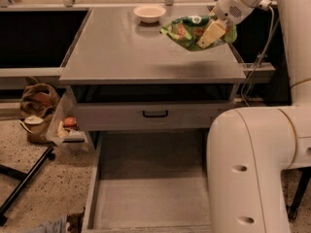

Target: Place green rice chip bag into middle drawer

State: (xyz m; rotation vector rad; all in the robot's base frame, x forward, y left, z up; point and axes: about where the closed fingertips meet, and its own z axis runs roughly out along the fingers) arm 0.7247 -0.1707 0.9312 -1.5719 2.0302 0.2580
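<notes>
The green rice chip bag (pixel 187 32) hangs in the air above the right rear part of the grey counter (pixel 121 52), casting a shadow on the top. My gripper (pixel 212 32) is shut on the bag's right end, with a pale fingertip (pixel 210 33) lying across it. The middle drawer (pixel 150 188) is pulled out wide below the counter, its flat grey floor bare; the arm's white body hides its right side.
A pale bowl (pixel 149 12) stands at the counter's back. A grey drawer front with a black handle (pixel 155 114) sits under the counter top. A bin with small items (pixel 68 127) and a brown bag (pixel 36 101) lie on the left floor. A black stand leg (pixel 24 181) crosses lower left.
</notes>
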